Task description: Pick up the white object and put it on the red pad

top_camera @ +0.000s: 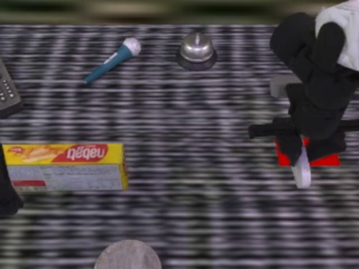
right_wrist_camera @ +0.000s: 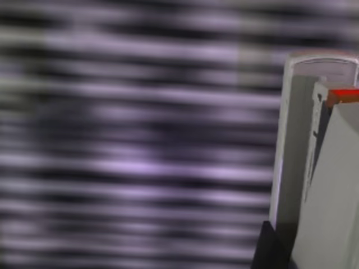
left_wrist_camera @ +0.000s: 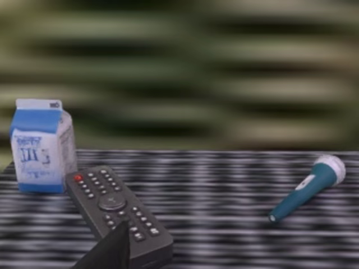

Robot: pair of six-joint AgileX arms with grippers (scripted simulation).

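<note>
The white object [top_camera: 302, 170] is a slim bar that sticks out, tilted, from under my right gripper [top_camera: 305, 150], which is shut on its upper end. It hangs over the red pad [top_camera: 332, 161] at the right of the table and reaches past the pad's front edge. The right wrist view has the white object [right_wrist_camera: 290, 145] close up, with a grey strip along one side and a sliver of the red pad [right_wrist_camera: 343, 96] beyond it. My left gripper [top_camera: 7, 196] is parked at the table's left edge, open, and one dark finger [left_wrist_camera: 109, 253] shows in the left wrist view.
A teal microphone [top_camera: 112, 60] and a silver bell [top_camera: 197, 50] lie at the back. A yellow box [top_camera: 64, 166] sits at the left, with a dark remote [left_wrist_camera: 115, 210] and a blue milk carton [left_wrist_camera: 39, 147] behind it. A grey disc [top_camera: 128, 256] is at the front.
</note>
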